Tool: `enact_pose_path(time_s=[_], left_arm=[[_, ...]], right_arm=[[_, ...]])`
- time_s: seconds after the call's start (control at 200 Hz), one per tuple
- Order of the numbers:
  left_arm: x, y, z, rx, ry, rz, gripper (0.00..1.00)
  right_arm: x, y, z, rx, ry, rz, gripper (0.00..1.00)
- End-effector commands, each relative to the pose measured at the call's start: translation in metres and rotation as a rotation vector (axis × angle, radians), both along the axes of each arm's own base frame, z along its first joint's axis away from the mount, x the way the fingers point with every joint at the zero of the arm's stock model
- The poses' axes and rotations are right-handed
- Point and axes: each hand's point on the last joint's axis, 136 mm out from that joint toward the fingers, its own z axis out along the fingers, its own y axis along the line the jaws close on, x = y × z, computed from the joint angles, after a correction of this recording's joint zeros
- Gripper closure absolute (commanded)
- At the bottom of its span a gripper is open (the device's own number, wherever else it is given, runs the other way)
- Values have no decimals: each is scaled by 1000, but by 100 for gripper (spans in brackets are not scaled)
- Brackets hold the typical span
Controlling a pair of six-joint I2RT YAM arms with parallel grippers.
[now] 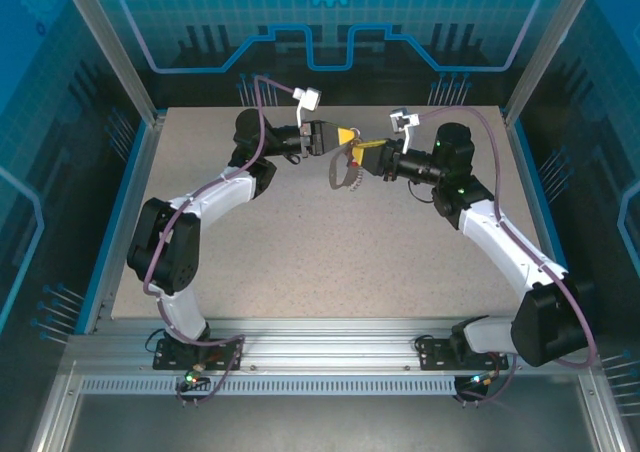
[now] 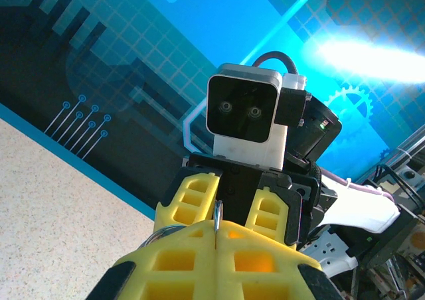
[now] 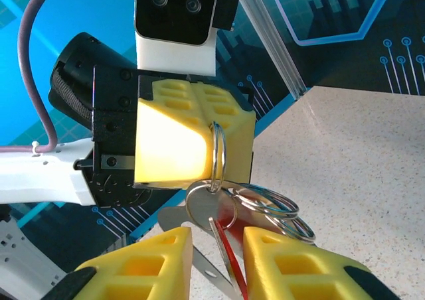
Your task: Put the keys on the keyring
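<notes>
My left gripper (image 2: 216, 237) is shut on the thin silver keyring (image 2: 217, 214), held edge-on above the table. In the right wrist view the keyring (image 3: 218, 155) sticks out of the left gripper's yellow fingers (image 3: 192, 137). A flat silver key (image 3: 204, 204) hangs from it, beside further linked rings (image 3: 272, 204). A red key (image 3: 229, 253) hangs edge-on between the fingers of my right gripper (image 3: 218, 263), whose jaws stand apart with a gap on the left side. From above, the left gripper (image 1: 345, 135) and right gripper (image 1: 362, 152) meet tip to tip, the bunch (image 1: 340, 172) dangling below.
The speckled table (image 1: 330, 262) spreads out below both arms. Blue panels and aluminium posts (image 1: 135, 72) wall in the back and sides. The right wrist camera housing (image 2: 246, 114) faces my left gripper closely.
</notes>
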Motion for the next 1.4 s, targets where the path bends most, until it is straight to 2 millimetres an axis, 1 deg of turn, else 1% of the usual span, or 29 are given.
enact_pose_path(time_s=[0.0,0.15,0.19,0.265,0.345,0.545,0.645,0.69,0.805,0.9,0.93,1.095,1.215,1.391], left_arm=[[-7,2,27,-36,-70,18,100],[-7,2,28,-37,-70,20,100],[-7,3,28,-38,-71,21,100],[-7,3,29,-39,-71,21,100],[-7,2,28,-38,-70,22,100],[-8,2,30,-40,-74,20,100],[-9,2,31,-42,-76,21,100],[-9,1,31,-41,-76,20,100],[-9,2,31,-39,-79,21,100],[-9,2,29,-33,-82,22,100],[-9,2,29,-31,-84,25,100],[-9,2,26,-7,-96,36,100],[-11,2,26,14,-113,45,100],[-15,0,24,39,-126,43,100]], right_arm=[[-6,4,2,5,-28,38,74],[-8,6,-2,14,-15,60,76],[-9,7,-3,16,-12,67,74],[-10,10,-5,15,-5,77,67],[-10,12,-7,13,2,78,63],[-2,13,-14,8,23,50,63],[2,13,-15,12,31,41,67],[2,13,-15,15,32,39,71],[1,12,-13,12,25,38,89],[-1,9,-12,-11,16,27,98],[-2,6,-17,-24,39,23,100],[-7,-6,-19,-51,46,8,100],[-9,-13,-15,-58,38,-5,100],[-8,-16,-10,-66,33,0,100]])
